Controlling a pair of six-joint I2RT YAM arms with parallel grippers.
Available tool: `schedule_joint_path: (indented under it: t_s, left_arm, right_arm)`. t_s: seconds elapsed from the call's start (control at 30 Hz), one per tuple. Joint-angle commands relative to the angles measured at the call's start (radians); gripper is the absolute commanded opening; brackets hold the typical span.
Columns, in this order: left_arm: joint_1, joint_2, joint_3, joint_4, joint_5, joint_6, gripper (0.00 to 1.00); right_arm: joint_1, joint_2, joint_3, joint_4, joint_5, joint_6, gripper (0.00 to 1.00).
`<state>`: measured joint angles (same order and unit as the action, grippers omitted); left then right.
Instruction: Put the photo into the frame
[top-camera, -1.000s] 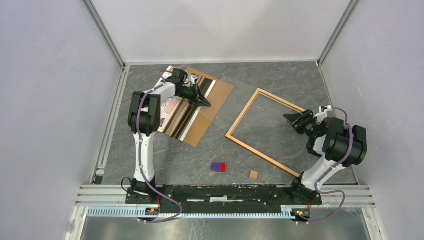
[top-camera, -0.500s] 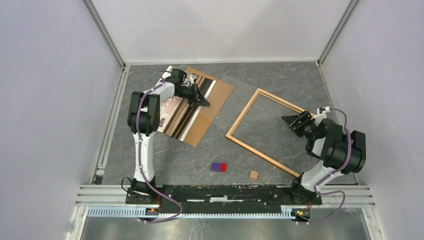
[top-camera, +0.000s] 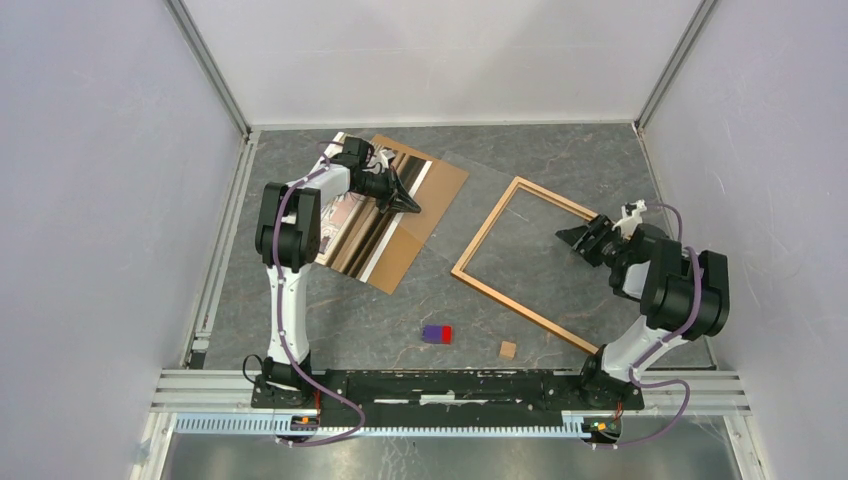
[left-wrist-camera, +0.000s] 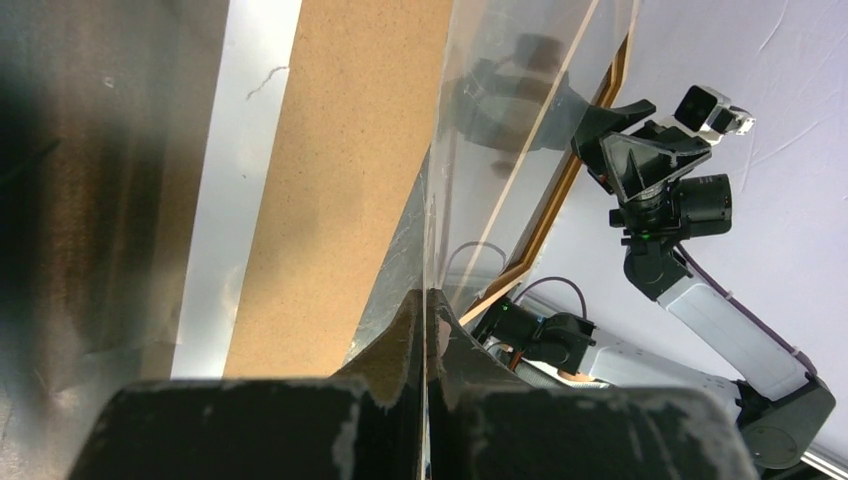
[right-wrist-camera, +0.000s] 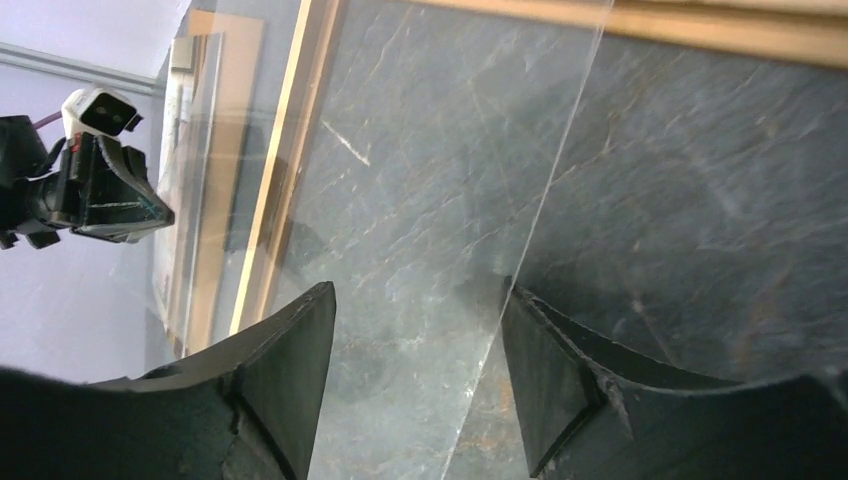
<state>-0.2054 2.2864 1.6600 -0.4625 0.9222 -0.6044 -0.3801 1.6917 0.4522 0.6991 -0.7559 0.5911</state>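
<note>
The photo (top-camera: 345, 232) lies glossy at the back left on the brown backing board (top-camera: 432, 205); its white edge (left-wrist-camera: 250, 150) shows in the left wrist view. My left gripper (top-camera: 408, 205) is shut on an edge of the clear sheet (left-wrist-camera: 510, 150), fingertips pinched together (left-wrist-camera: 425, 300). The frame (top-camera: 486, 225) lies flat at centre right. My right gripper (top-camera: 578, 238) is open above the frame's right part. In the right wrist view the clear sheet (right-wrist-camera: 420, 200) passes between the open fingers (right-wrist-camera: 418, 292), its edge close to the right finger (right-wrist-camera: 560, 380).
A small purple and red block (top-camera: 437, 333) and a small wooden cube (top-camera: 508, 349) lie near the front. Grey walls enclose the table on three sides. A metal rail (top-camera: 450, 385) holds the arm bases at the near edge.
My right gripper has moved a little farther from the near edge and to the left over the frame's right side. The left arm, sheet and photo have not moved.
</note>
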Motion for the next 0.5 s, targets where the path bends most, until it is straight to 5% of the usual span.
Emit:
schedule_joint_path:
  t_s: [0.0, 0.2, 0.47]
  left_arm:
    - [-0.005, -0.023, 0.029, 0.004, 0.018, 0.032, 0.02]
    - [-0.009, -0.053, 0.022, 0.009, 0.026, 0.030, 0.02]
    - [-0.017, -0.086, 0.000, 0.043, 0.040, 0.005, 0.02]
  right_arm:
    - [0.020, 0.027, -0.079, 0.150, -0.045, 0.144, 0.62]
    - [0.002, -0.018, -0.154, 0.244, -0.061, 0.249, 0.37]
    - [-0.051, -0.089, -0.169, 0.061, -0.061, 0.137, 0.15]
